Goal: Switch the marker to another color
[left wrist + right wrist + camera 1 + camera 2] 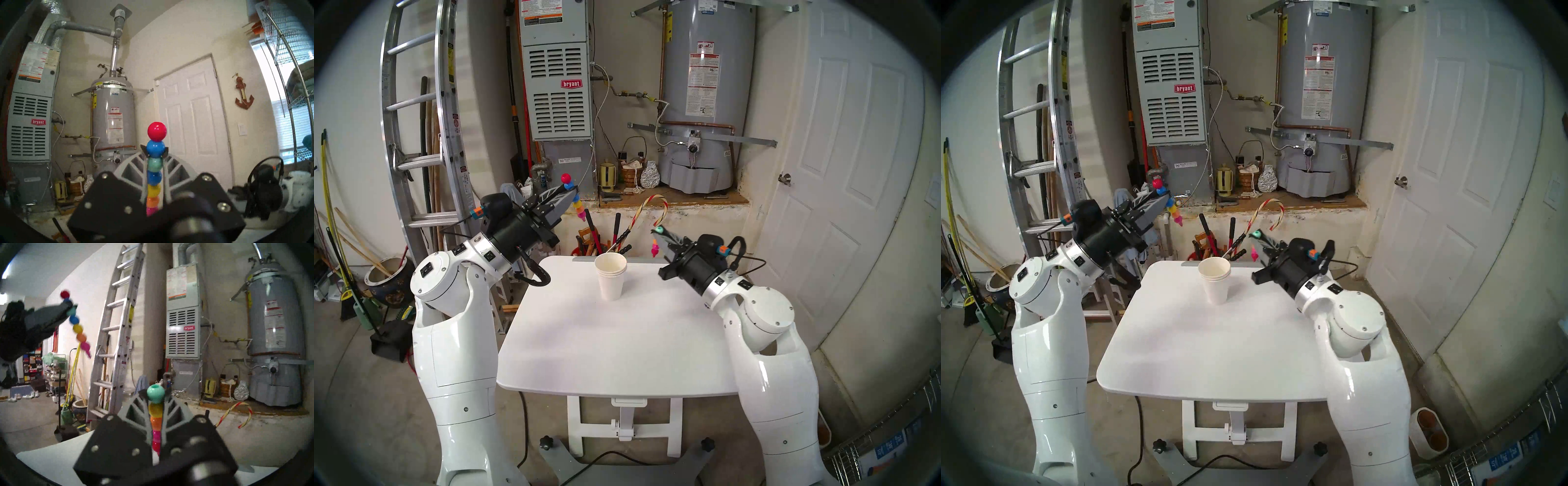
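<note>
Above the table's (pixel 585 356) left edge, the left gripper (pixel 571 192) clamps the marker's longer piece (pixel 577 200), red bead topmost; paper cups (pixel 611 276) stand between; right gripper (pixel 657 234) pinches a shorter teal-topped piece (pixel 655 246).

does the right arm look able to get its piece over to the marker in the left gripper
Probably yes: the right gripper and the marker in the left gripper are both held above the cups, with only open air between.
</note>
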You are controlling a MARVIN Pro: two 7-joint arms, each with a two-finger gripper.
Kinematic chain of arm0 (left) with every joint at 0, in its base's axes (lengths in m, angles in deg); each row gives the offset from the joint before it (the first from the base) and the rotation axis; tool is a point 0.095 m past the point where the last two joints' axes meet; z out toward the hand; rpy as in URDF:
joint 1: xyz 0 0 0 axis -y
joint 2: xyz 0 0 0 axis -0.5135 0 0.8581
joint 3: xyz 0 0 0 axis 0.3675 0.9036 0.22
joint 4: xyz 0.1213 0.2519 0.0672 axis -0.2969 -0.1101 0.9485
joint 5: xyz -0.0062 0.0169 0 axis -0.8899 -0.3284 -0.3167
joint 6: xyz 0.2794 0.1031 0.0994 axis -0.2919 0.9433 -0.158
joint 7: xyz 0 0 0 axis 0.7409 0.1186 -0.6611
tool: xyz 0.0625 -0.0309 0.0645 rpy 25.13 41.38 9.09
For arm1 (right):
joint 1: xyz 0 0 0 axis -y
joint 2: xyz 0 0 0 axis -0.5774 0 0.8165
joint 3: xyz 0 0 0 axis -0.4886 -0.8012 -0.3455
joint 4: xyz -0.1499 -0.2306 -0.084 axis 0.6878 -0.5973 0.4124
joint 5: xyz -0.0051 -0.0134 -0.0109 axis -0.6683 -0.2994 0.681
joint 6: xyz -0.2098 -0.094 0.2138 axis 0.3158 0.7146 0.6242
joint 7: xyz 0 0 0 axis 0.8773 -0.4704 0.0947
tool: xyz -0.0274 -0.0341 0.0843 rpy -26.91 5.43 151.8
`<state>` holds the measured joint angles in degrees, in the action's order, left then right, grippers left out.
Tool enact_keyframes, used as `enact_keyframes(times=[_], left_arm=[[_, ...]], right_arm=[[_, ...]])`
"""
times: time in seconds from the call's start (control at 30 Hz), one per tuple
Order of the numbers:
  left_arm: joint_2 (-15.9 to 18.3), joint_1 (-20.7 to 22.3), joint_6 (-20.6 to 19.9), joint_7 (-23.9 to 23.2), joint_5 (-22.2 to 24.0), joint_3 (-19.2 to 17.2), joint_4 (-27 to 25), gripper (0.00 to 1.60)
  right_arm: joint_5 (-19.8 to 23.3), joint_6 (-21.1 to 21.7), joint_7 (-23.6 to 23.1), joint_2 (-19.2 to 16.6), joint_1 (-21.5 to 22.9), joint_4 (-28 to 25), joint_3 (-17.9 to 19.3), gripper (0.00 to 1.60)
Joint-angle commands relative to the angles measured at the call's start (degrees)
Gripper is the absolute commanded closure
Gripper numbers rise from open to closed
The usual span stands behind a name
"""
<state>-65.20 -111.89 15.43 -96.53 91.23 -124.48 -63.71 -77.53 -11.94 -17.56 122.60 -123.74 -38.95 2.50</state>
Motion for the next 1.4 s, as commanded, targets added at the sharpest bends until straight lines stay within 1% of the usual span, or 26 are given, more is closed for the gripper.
enact_keyframes(times=[0.0, 0.03, 0.1, 0.13, 0.17, 0.2, 0.37, 0.4, 0.47, 0.53, 0.8, 1.13, 1.17, 1.3, 1.37], left_arm=[[3.7, -2.3, 5.0, -2.3, -3.8, 0.4, 0.8, 1.60], [4.0, -2.4, 5.1, -2.8, -4.2, 0.6, 1.3, 1.60], [4.7, -2.7, 6.7, -3.4, -5.7, 1.1, 1.5, 1.60], [5.1, -2.6, 7.5, -4.1, -6.5, 1.4, 1.9, 1.60], [5.4, -2.6, 8.2, -4.3, -7.3, 1.7, 1.9, 1.60], [5.5, -2.5, 8.0, -4.8, -7.4, 1.8, 2.1, 1.60], [6.4, -2.9, 9.7, -5.8, -9.9, 3.2, 2.7, 1.60], [6.4, -2.9, 9.7, -5.8, -9.9, 3.2, 2.7, 1.60], [6.7, -2.8, 10.5, -5.9, -11.6, 3.9, 3.8, 1.60], [6.7, -2.7, 10.5, -5.9, -12.2, 4.1, 4.7, 1.60], [7.5, -1.3, 11.2, -6.1, -14.9, 5.0, 7.1, 1.60], [7.6, 0.5, 10.0, -6.9, -15.6, 5.6, 7.7, 1.60], [7.5, 0.7, 9.4, -7.2, -15.4, 5.6, 7.8, 1.60], [7.7, 1.6, 9.0, -7.0, -16.1, 6.0, 8.0, 1.60], [7.8, 2.1, 8.8, -6.9, -16.4, 6.3, 8.4, 1.60]], right_arm=[[6.0, 0.0, 1.1, 4.0, 3.1, -2.5, 3.9, 1.60], [6.8, 0.1, 1.6, 4.9, 3.8, -2.2, 3.9, 1.60], [7.5, 0.1, 1.8, 5.5, 5.1, -1.8, 3.3, 1.60], [9.2, 0.2, 2.1, 6.0, 6.4, -1.2, 2.4, 1.60], [9.7, 0.3, 2.4, 6.3, 6.9, -1.0, 2.0, 1.60], [10.8, 0.2, 2.7, 6.4, 7.6, -0.6, 1.4, 1.60], [12.4, 0.7, 3.6, 7.5, 9.9, 0.6, -1.7, 1.60], [12.4, 0.7, 3.6, 7.5, 9.9, 0.6, -1.7, 1.60], [13.1, 1.0, 3.7, 8.1, 10.9, 1.5, -3.6, 1.60], [13.6, 1.3, 3.5, 8.5, 11.4, 1.9, -4.5, 1.60], [14.1, 1.8, 3.3, 9.0, 11.5, 2.4, -6.4, 1.60], [16.0, 2.1, 2.7, 8.6, 10.3, 2.9, -8.1, 1.60], [15.9, 2.0, 2.7, 8.6, 10.1, 2.8, -8.3, 1.60], [17.2, 2.6, 1.8, 8.2, 9.2, 2.2, -8.8, 1.60], [17.1, 2.7, 1.4, 8.0, 8.6, 1.8, -9.0, 1.60]])
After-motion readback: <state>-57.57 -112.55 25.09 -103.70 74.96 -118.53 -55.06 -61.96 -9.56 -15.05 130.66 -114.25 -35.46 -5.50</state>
